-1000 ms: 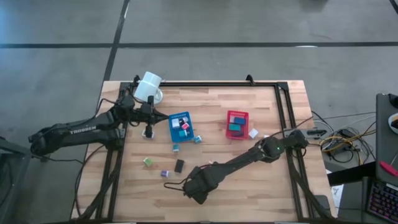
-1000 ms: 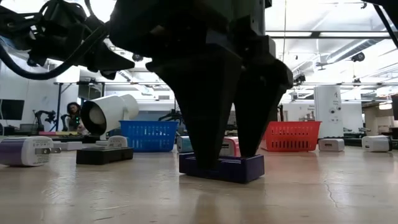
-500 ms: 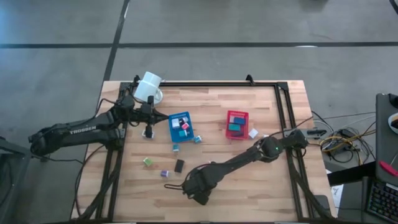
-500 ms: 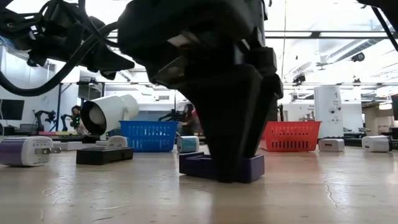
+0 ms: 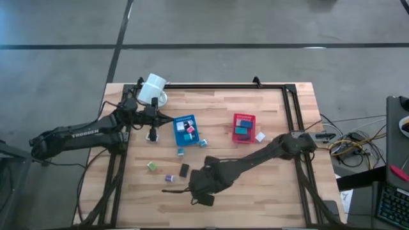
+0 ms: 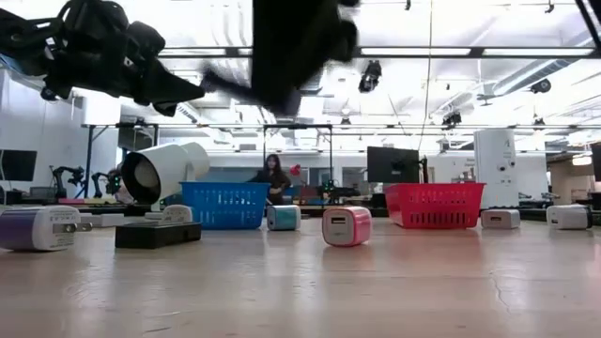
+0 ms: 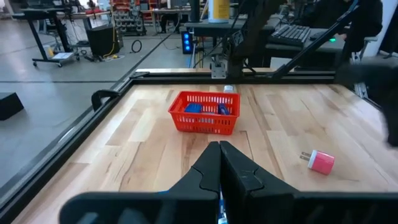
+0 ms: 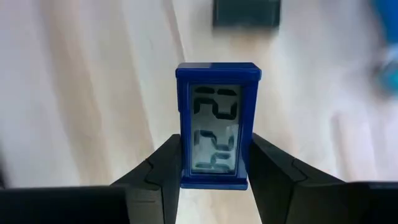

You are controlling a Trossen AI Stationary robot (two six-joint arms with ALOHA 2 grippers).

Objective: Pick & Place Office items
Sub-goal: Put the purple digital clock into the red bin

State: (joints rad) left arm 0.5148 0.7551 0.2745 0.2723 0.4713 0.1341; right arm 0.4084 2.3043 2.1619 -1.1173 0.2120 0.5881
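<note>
My right gripper hangs over the near middle of the table, shut on a small blue digital clock with a grey display. In the low view this gripper is high above the tabletop. My left gripper is shut and hovers between the white mug and the blue tray; nothing shows between its fingers. Loose office items lie flat on the wood: a green one, a purple one, a black block and a pink cube. My right gripper pinches the blue clock by its two long sides, near one short end, between the two fingers. The fingers come from above, pointing down. The clock is lifted clear of the table, its display facing the wrist camera.
The red tray holds several items, with a white block beside it. Teal pieces lie just near of the blue tray. A black frame rail runs along the far and right sides. Bare wood spreads at the near right.
My right gripper has shut on the blue clock, which lay flat on the table, and has risen with it. The clock is now lifted clear and gone from the tabletop in the low view.
</note>
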